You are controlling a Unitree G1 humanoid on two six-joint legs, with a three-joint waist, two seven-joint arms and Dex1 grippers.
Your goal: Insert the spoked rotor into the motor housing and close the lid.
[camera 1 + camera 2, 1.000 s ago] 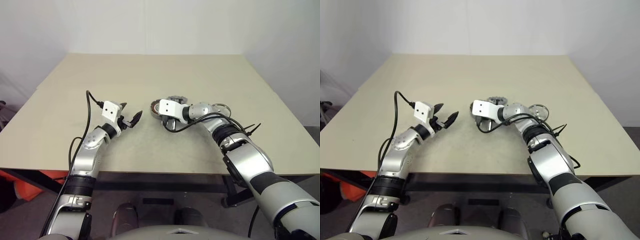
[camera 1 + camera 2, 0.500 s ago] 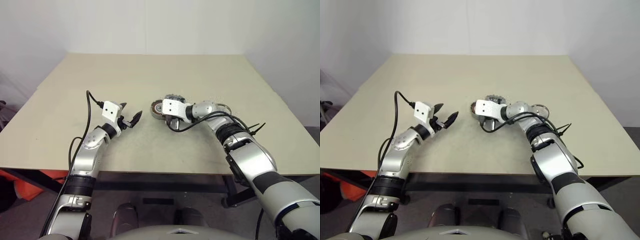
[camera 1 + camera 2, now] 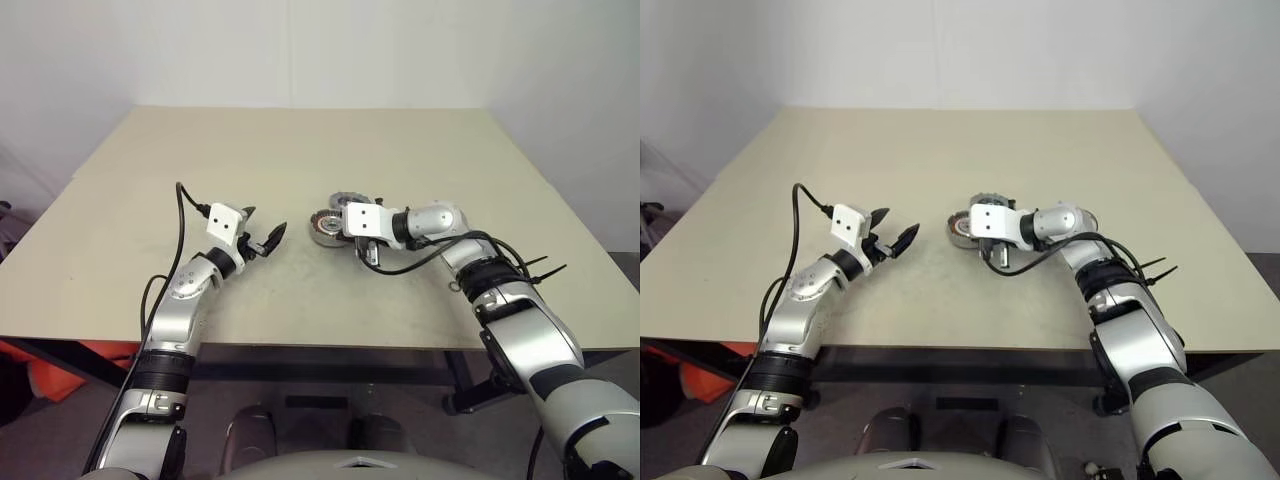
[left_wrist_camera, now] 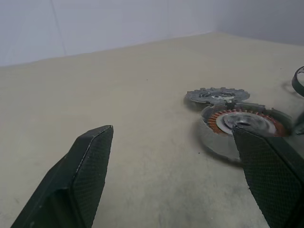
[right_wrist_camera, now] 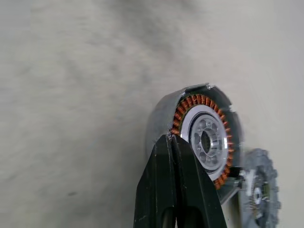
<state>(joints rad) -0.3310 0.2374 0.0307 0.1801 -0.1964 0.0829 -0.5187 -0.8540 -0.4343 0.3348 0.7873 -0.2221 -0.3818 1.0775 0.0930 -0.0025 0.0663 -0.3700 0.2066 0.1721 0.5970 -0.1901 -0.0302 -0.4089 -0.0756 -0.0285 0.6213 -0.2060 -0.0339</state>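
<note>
The motor housing [image 3: 324, 227] lies on the desk [image 3: 300, 150] with its copper windings and silver centre facing up, and its open lid [image 4: 217, 95] rests flat just behind it, at its far edge. The right pincer [image 5: 175, 142] is closed with nothing between its fingers, its tips at the housing's rim. The left pincer [image 3: 262, 236] hangs wide open and empty, apart from the housing on its left.

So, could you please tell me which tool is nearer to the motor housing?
The right tool, shut, its tip at the motor housing rim. The left tool hovers open, off to the housing's left.
</note>
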